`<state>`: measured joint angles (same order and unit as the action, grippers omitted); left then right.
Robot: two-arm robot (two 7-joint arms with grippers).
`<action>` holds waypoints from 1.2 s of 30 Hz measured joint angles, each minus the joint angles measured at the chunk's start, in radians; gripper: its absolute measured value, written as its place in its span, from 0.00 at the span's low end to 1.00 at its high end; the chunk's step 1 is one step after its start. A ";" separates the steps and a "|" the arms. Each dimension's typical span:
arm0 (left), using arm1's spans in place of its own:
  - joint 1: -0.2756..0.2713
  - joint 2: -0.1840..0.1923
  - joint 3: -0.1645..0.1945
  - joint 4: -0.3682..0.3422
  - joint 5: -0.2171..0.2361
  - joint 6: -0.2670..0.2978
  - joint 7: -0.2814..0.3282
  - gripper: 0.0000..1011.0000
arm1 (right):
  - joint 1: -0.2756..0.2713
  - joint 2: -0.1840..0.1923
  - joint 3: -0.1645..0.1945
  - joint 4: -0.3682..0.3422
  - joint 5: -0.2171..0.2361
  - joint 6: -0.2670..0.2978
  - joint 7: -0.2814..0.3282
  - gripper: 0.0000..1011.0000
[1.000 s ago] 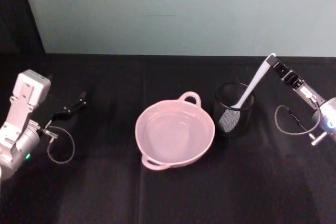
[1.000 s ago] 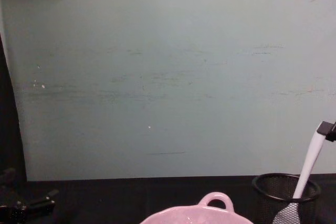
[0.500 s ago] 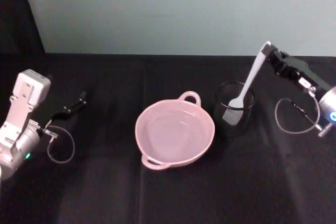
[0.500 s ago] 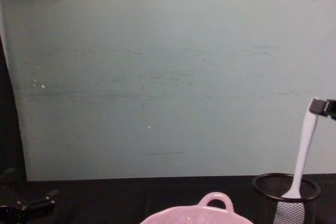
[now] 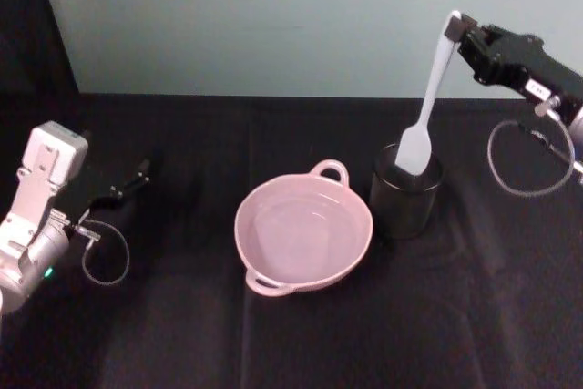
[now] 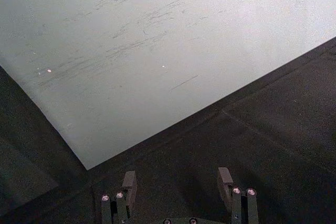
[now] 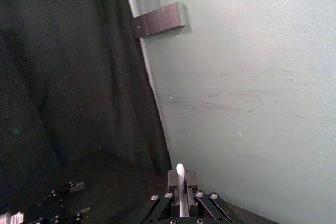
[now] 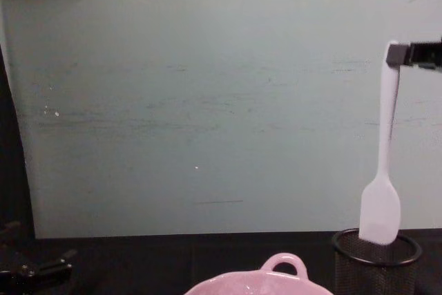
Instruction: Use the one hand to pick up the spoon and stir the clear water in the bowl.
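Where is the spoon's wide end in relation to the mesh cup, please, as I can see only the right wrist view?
Observer: In the chest view the spoon hangs nearly upright from the right gripper, its wide end about level with the rim of the mesh cup, over the opening.
Operator: Thank you. Which way is the bowl from there?
Observer: The bowl stands close beside the cup, on the robot's left of it, a little nearer the robot.
Operator: And what about the left gripper?
Observer: The left gripper is open with nothing between its fingers, low at the robot's far left, well away from the bowl.
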<state>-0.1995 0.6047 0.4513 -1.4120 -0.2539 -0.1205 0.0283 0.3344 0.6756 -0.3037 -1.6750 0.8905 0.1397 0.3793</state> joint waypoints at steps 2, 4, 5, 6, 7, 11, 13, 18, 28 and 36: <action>0.000 0.000 0.000 0.000 0.000 0.000 0.000 1.00 | 0.015 0.014 -0.002 -0.024 -0.010 0.024 -0.003 0.09; 0.000 0.000 0.000 0.000 0.000 0.000 0.000 1.00 | 0.029 0.026 -0.005 -0.041 -0.017 0.046 -0.008 0.09; 0.000 0.000 0.000 0.000 0.000 0.000 0.000 1.00 | 0.029 0.026 -0.005 -0.041 -0.017 0.046 -0.008 0.09; 0.000 0.000 0.000 0.000 0.000 0.000 0.000 1.00 | 0.035 0.033 -0.007 -0.049 -0.021 0.056 -0.009 0.09; 0.000 0.000 0.000 0.000 0.000 0.000 0.000 1.00 | 0.037 0.035 -0.007 -0.052 -0.022 0.060 -0.009 0.09; 0.000 0.000 0.000 0.000 0.000 0.000 0.000 1.00 | 0.040 0.038 -0.006 -0.060 -0.023 0.064 -0.013 0.09; 0.000 0.000 0.000 0.000 0.000 0.000 0.000 1.00 | 0.039 0.038 -0.006 -0.060 -0.023 0.063 -0.014 0.09; 0.000 0.000 0.000 0.000 0.000 0.000 0.000 1.00 | 0.039 0.038 -0.005 -0.059 -0.023 0.064 -0.014 0.09; 0.000 0.000 0.000 0.000 0.000 0.000 0.000 1.00 | 0.039 0.037 -0.005 -0.057 -0.023 0.064 -0.013 0.09; 0.000 0.000 0.000 0.000 0.000 0.000 0.000 1.00 | 0.039 0.037 -0.005 -0.056 -0.022 0.065 -0.013 0.09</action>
<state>-0.1995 0.6047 0.4514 -1.4120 -0.2539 -0.1205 0.0282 0.3738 0.7123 -0.3090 -1.7313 0.8681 0.2048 0.3663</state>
